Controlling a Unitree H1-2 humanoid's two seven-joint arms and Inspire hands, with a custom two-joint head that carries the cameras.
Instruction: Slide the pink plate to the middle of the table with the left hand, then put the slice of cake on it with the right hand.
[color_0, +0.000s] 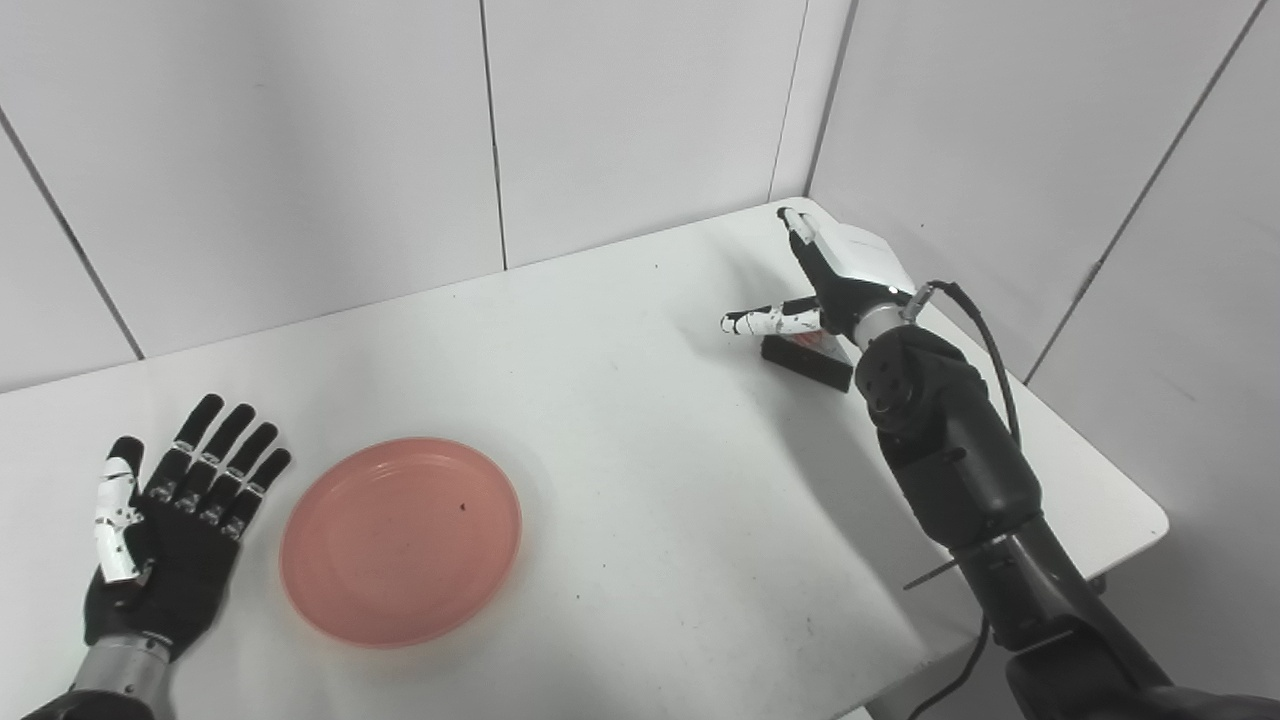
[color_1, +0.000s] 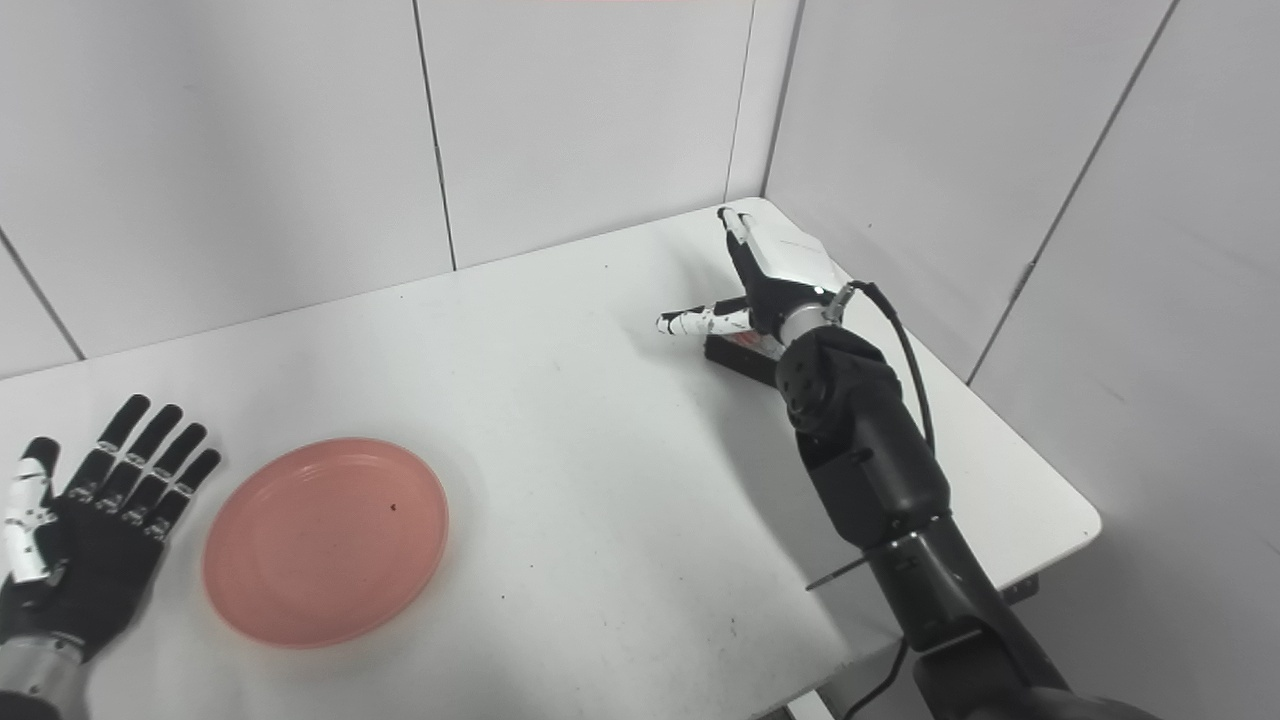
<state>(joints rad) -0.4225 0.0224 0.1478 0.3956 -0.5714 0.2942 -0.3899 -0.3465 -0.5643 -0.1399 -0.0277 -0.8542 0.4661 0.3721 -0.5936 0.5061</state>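
Note:
The pink plate (color_0: 400, 540) lies on the white table (color_0: 620, 430) at the front left, empty. My left hand (color_0: 170, 520) rests palm up just left of it, open, not touching the plate. The slice of cake (color_0: 805, 358), dark with a pale top, lies at the far right of the table. My right hand (color_0: 825, 285) is over it, open, with fingers pointing away and thumb stretched to the left; it partly hides the cake. I cannot tell whether the hand touches the cake.
Grey panel walls (color_0: 620, 120) rise right behind the table and along its right side. The table's right corner (color_0: 1150, 520) and front edge are near my right arm. A cable (color_0: 985, 340) runs along the right wrist.

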